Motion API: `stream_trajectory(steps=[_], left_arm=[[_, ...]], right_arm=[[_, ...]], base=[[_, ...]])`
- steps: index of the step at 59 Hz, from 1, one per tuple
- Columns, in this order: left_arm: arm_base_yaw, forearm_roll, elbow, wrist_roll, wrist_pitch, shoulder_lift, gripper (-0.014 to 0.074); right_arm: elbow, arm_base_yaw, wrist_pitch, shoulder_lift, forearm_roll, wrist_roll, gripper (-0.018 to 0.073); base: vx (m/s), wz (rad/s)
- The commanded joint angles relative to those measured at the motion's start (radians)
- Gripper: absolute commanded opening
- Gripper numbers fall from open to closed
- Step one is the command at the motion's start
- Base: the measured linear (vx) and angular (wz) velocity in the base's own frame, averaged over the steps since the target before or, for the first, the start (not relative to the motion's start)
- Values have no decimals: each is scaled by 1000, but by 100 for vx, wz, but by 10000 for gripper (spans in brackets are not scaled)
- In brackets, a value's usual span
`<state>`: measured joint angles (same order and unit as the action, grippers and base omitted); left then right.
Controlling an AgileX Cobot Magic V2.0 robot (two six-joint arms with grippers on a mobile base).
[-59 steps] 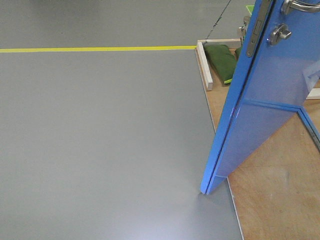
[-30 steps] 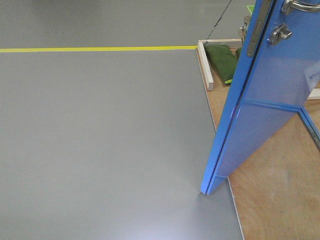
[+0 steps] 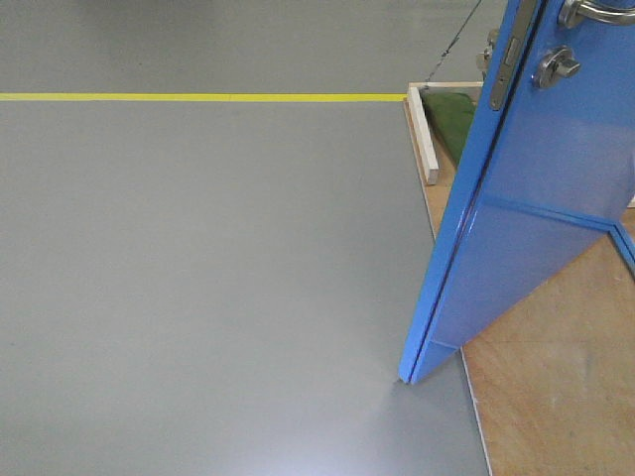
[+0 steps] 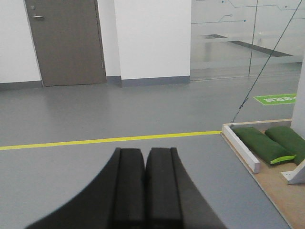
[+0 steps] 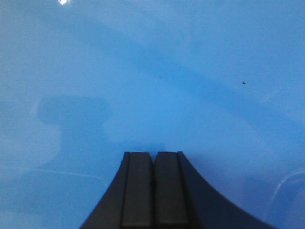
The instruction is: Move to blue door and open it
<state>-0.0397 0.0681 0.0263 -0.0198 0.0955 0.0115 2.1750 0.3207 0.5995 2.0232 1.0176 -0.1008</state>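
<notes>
Pressing its two black pads flat together and holding nothing, the left gripper (image 4: 145,155) sits at the bottom centre of its wrist view. Beyond it run a grey floor (image 4: 95,114) and a yellow line (image 4: 109,140). Two green sandbags (image 4: 259,143) lie behind a white beam (image 4: 240,148) at the right edge. A green floor sign (image 4: 279,98) at the far right carries white writing too small to read, and a grey door (image 4: 66,43) stands at upper left.

The right gripper (image 5: 153,156) is likewise closed and empty at the bottom centre of its view. It faces the glossy blue door (image 5: 152,71), which fills that frame; whether they touch cannot be told.

In the front view the blue door (image 3: 536,198) stands ajar on the right. Its lever handle (image 3: 595,12), round lock (image 3: 556,65) and latch plate (image 3: 508,64) are at upper right, and its lower corner meets the floor beside a wooden base (image 3: 546,397).
</notes>
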Motion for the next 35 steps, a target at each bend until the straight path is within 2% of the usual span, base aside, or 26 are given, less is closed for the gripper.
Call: stream_trajectory(steps=[1, 35], left_arm=[[1, -2, -27, -7, -84, 14, 73], [1, -2, -27, -7, -84, 14, 73]], right_arm=[[26, -18, -11, -52, 50, 13, -1], [26, -18, -11, -52, 50, 13, -1]], base=[[5, 10], [8, 10]])
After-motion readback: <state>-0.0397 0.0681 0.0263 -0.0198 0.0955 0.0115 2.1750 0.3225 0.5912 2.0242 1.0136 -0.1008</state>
